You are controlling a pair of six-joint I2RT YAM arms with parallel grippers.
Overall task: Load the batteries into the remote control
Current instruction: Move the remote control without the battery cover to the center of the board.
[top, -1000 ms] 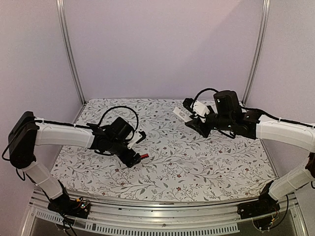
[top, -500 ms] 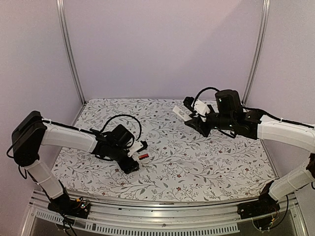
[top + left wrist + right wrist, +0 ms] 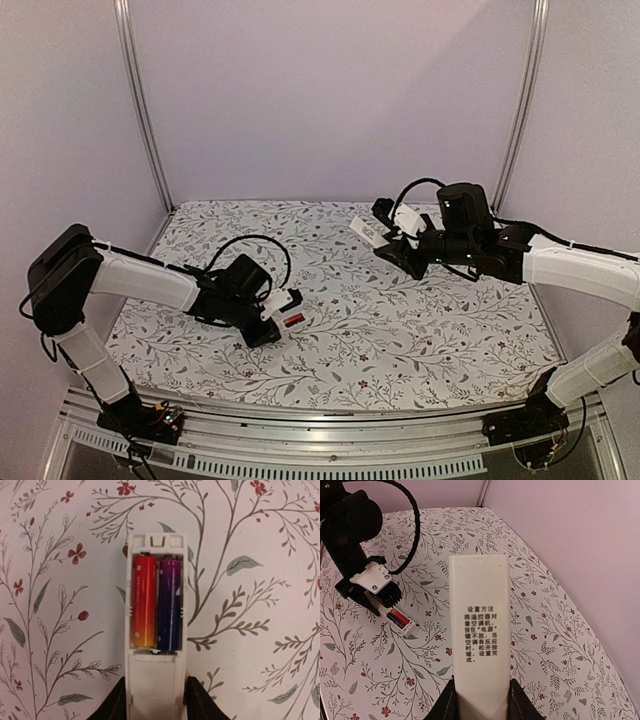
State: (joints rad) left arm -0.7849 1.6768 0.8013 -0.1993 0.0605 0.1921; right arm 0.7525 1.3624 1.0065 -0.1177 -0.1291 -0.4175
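The remote control lies on the floral table, back up, with both batteries seated side by side in its open compartment. The left claw pinches the remote control's sides just below that compartment. Well right of the remote control, the right claw grips the white cover strip

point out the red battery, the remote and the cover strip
red-orange cylindrical battery (image 3: 144, 602), left wrist view, mid-body
slim white plastic remote control (image 3: 155, 680), left wrist view, back below batteries
flat white printed cover strip (image 3: 479, 585), right wrist view, above the print
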